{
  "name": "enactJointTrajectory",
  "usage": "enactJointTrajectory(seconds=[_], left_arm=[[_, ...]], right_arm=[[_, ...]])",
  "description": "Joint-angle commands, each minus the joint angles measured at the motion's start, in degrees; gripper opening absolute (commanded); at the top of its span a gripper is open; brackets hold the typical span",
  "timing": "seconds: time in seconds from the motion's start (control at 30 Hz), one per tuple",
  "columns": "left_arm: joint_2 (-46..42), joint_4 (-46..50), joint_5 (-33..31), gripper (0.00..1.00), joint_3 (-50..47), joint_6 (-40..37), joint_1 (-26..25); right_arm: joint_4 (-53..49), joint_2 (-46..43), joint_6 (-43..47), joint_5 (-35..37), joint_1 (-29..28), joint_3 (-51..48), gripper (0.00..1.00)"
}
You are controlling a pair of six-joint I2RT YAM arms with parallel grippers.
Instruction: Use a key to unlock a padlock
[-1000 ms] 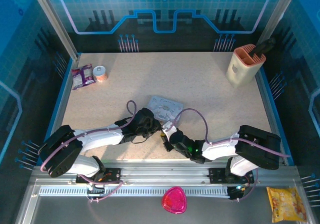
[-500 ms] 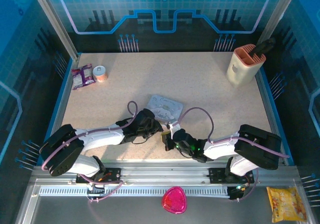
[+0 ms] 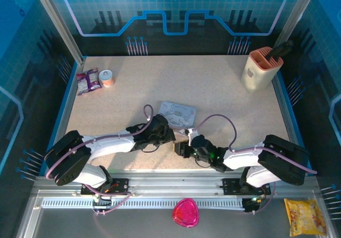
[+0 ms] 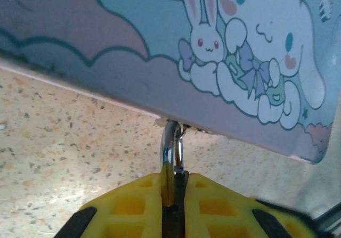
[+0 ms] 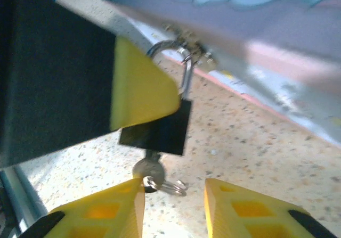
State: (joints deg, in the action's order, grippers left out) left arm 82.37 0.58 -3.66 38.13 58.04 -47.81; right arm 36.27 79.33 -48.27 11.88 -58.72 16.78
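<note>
My left gripper (image 4: 173,187) is clamped on the small black padlock with a thin silver metal shackle (image 5: 160,131). In the left wrist view its yellow fingers (image 4: 133,206) stand pressed together, and the shackle (image 4: 172,142) rises out of the slit between them. My right gripper (image 5: 173,195) is apart, with speckled surface showing between its two yellow fingers.

Both grippers meet low over the beige speckled tabletop (image 3: 229,89), in its near half. The table has blue edging and stands among blue wall panels printed with circuit lines. At its far left lie a purple packet (image 3: 88,81) and a small white-and-orange roll (image 3: 107,78). In the far right corner stands a cream and orange holder (image 3: 260,68) with a black handle in it. On the grey surface in front of the metal rail lie a pink rounded-triangle piece (image 3: 185,212) and a yellow snack bag (image 3: 305,216).

The padlock's shackle hooks through a small metal clasp (image 5: 200,54) on the edge of the pale blue rectangular tin printed with white cartoon rabbits (image 4: 160,46). The lock sits just beside the tin, and one left pad (image 5: 141,91) lies against its side. The tiny grey metal key (image 5: 148,170) stands in the underside of the black body, with a thin wire ring (image 5: 171,186) through its round head. It sits just ahead of my right fingers, nearer the one on the left of that view. I cannot tell whether it touches that fingertip.
</note>
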Motion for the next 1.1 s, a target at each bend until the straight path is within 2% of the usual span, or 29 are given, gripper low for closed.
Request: enactJointTrajectory(seconds=[0.0,0.17,0.37,0.63,0.9,0.97,1.07], left_arm=[[1.68,4.18,-0.60,0.01,0.92,-8.47,-0.27],[3.92,9.11,-3.98,0.03,3.12,-12.96,-0.44],[6.43,13.48,-8.92,0.11,6.18,-14.20,-2.28],[7.19,15.94,-11.10,0.35,8.52,-14.29,-3.34],[-4.76,12.84,-15.32,0.61,2.82,-13.47,-3.18],[-7.72,12.04,-15.21,0.67,2.01,-14.35,-2.14],[-10.21,10.55,-12.22,0.70,1.36,-16.45,1.98]], right_arm=[[-1.94,-1.00,-1.40,-1.56,2.29,-0.73,0.37],[-2.17,-1.10,-1.90,-2.76,4.89,-0.52,0.38],[-3.40,-1.40,-0.99,-4.23,6.78,0.52,0.39],[-5.36,-3.01,-0.51,-3.60,7.14,0.44,0.39],[-6.83,-4.86,0.97,-4.77,8.00,0.88,0.40],[-6.80,-4.83,1.30,-5.58,8.20,1.36,0.40],[-6.48,-4.23,1.16,-6.52,8.17,2.25,0.40]])
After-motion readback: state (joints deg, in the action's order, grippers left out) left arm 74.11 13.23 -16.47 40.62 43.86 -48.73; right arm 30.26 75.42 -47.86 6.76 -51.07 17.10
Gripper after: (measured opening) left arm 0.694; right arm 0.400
